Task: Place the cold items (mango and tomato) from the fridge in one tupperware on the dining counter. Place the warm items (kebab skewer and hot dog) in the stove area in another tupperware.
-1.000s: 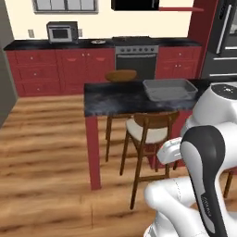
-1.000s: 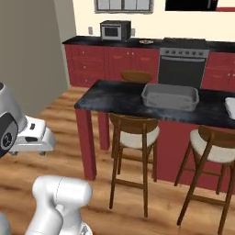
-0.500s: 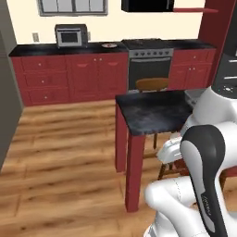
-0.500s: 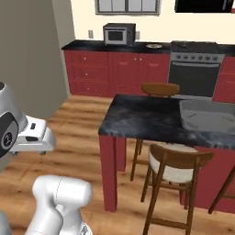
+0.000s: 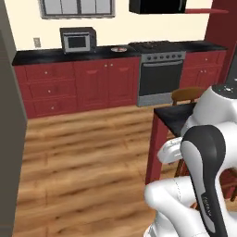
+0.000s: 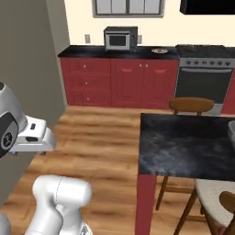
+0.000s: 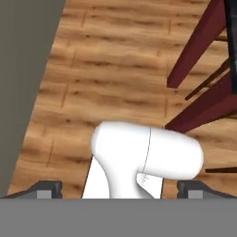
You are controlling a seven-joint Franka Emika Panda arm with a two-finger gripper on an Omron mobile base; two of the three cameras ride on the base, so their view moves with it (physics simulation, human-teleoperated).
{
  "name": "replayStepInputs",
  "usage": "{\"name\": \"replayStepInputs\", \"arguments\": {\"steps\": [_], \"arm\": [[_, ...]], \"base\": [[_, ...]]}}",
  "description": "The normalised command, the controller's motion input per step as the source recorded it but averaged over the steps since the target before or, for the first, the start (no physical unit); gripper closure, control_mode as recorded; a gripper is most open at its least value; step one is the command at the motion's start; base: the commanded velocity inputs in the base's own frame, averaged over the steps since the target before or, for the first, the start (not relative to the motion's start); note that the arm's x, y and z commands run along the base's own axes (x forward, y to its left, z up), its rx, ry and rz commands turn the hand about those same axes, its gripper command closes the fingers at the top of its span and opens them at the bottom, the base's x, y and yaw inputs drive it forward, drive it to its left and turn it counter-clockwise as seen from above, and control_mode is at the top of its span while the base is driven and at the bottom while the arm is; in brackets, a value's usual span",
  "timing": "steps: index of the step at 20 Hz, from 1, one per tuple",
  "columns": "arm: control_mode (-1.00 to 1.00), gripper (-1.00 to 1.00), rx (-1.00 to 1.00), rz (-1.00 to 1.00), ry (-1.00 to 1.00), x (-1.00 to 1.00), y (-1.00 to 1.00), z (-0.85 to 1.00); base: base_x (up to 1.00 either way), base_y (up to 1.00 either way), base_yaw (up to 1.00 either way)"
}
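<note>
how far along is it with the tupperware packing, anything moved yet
Nothing looks packed. The gripper is open with nothing between its fingertips, pointing down over the wood floor. The dining counter shows bare dark top here. Still left: mango and tomato, then kebab skewer and hot dog near the stove.

- A microwave (image 5: 78, 40) sits on the black counter (image 5: 55, 56) above red cabinets (image 5: 76, 86).
- A small plate (image 5: 119, 48) lies just beside the stove (image 5: 159, 69).
- The dining counter (image 5: 172, 118) stands on wooden floor (image 5: 78, 162), a chair (image 5: 189, 95) behind it.
</note>
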Motion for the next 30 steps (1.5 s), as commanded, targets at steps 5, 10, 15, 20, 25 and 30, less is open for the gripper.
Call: {"name": "replayStepInputs", "arguments": {"steps": [5, 10, 15, 20, 25, 30], "arm": [[1.00, -1.00, 0.00, 0.00, 0.00, 0.00, 0.00, 0.00], [1.00, -1.00, 0.00, 0.00, 0.00, 0.00, 0.00, 0.00], [1.00, -1.00, 0.00, 0.00, 0.00, 0.00, 0.00, 0.00], [1.00, -1.00, 0.00, 0.00, 0.00, 0.00, 0.00, 0.00], [1.00, -1.00, 0.00, 0.00, 0.00, 0.00, 0.00, 0.00], [1.00, -1.00, 0.00, 0.00, 0.00, 0.00, 0.00, 0.00]], "base": [[0.99, 0.88, -0.41], [1.00, 0.78, -0.52], [1.00, 0.82, -0.51], [1.00, 0.89, -0.42], [1.00, 0.93, -0.35], [1.00, 0.95, -0.14]]}}
